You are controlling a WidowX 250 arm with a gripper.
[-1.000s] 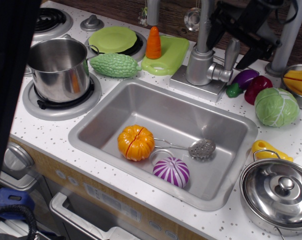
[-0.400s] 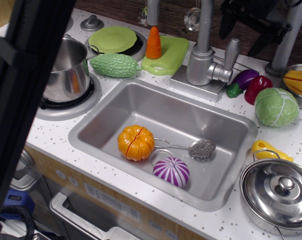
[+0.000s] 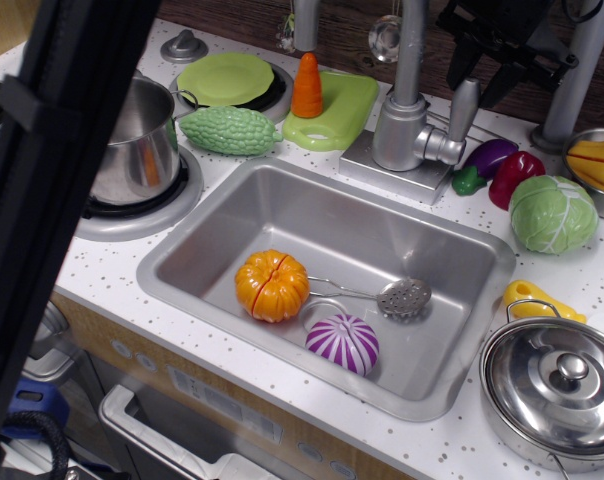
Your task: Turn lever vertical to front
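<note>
The lever (image 3: 464, 112) is a rounded, tapered matte-silver handle standing upright on the right side of the grey faucet body (image 3: 400, 132), behind the sink. My black gripper (image 3: 479, 82) hangs at the top right, just above and behind the lever's top end. Its jaws are spread, one finger (image 3: 461, 55) left of the lever's tip and the other to its right. I cannot tell whether either finger touches the lever. The gripper holds nothing.
The sink (image 3: 282, 205) holds an orange pumpkin (image 3: 272, 285), a purple onion (image 3: 343, 343) and a slotted spoon (image 3: 402, 296). An eggplant (image 3: 487, 160) and a cabbage (image 3: 553, 213) lie right of the faucet. A lidded pot (image 3: 557, 385) stands front right. A dark bar (image 3: 62, 200) blocks the left.
The gripper shifted slightly near the lever's top, staying at about the same height. The lever stays upright. The dark bar swung in over the left pot.
</note>
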